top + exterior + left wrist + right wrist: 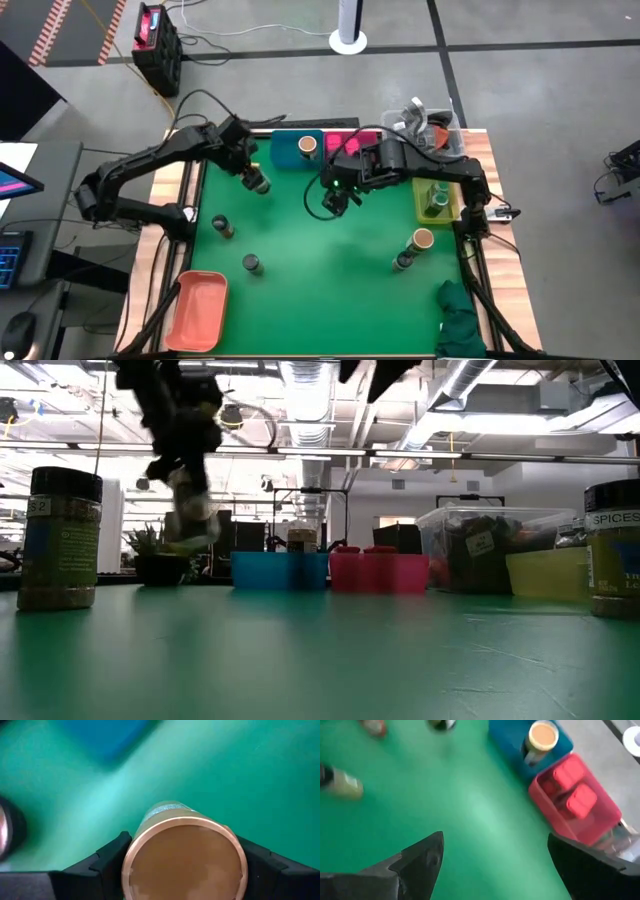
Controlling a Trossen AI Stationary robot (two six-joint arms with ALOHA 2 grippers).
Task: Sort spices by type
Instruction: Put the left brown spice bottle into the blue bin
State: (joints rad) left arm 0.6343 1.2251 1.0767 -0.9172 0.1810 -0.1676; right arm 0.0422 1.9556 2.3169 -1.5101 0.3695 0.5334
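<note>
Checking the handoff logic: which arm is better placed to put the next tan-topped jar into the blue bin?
Left. The left gripper already clamps a tan-topped jar near the blue bin; the right gripper is open and empty.

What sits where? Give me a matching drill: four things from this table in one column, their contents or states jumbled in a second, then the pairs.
1. blue bin
2. pink bin
3. yellow bin
4. left gripper

A. two magenta packs inside
B. shut on a raised jar, off the mat
C. a green jar inside
D. a standing tan-topped jar inside

Pairs: 1-D, 2-A, 3-C, 4-B
</note>
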